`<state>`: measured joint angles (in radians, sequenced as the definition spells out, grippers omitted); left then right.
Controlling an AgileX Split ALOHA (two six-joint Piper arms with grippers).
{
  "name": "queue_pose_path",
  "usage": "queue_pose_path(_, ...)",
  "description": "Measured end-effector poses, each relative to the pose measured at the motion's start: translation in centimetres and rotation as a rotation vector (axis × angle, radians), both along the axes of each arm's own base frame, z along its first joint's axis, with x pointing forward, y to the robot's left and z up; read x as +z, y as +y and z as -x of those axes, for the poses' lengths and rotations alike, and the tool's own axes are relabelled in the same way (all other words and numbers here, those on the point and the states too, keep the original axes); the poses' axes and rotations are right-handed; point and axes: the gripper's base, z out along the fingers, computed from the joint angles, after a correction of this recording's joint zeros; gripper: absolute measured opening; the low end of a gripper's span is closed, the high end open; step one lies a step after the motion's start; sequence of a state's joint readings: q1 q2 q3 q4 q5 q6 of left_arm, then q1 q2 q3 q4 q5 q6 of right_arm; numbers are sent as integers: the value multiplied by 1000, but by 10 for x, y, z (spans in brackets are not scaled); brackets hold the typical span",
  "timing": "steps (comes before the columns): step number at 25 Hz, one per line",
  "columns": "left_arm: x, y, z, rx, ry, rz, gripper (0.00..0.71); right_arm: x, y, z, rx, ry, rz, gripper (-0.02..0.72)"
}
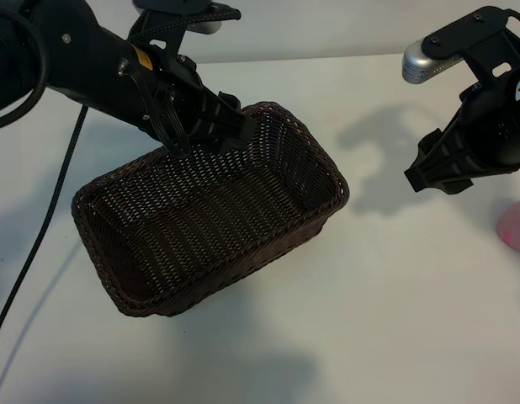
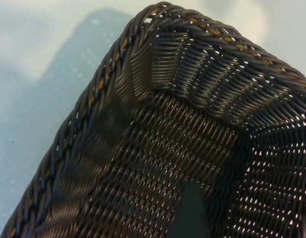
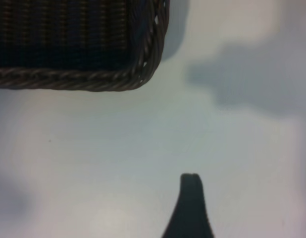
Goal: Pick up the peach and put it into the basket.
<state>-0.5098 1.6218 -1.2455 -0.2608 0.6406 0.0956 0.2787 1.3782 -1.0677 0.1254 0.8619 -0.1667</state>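
While the peach (image 1: 514,227) sits at the table's right edge, both closed grippers (left (image 1: 218,126), right (image 1: 432,168)) hover empty near the wicker basket (image 1: 319,202).

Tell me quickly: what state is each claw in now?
Left claw: closed, holding nothing, over the basket.
Right claw: closed, holding nothing.

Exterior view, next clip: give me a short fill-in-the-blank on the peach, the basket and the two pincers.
1. The peach lies on the ____, at the picture's right edge.
2. The basket holds ____.
3. The left pincer hangs over the basket's ____.
4. The right pincer holds ____.

Missing words: table; nothing; rim; nothing
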Motion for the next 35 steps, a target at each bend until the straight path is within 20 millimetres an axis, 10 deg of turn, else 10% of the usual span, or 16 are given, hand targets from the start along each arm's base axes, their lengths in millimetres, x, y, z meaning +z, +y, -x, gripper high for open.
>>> queue_pose_path(35,1,0,0,16,-1,10,592,0,0,0,-1,1,0,559)
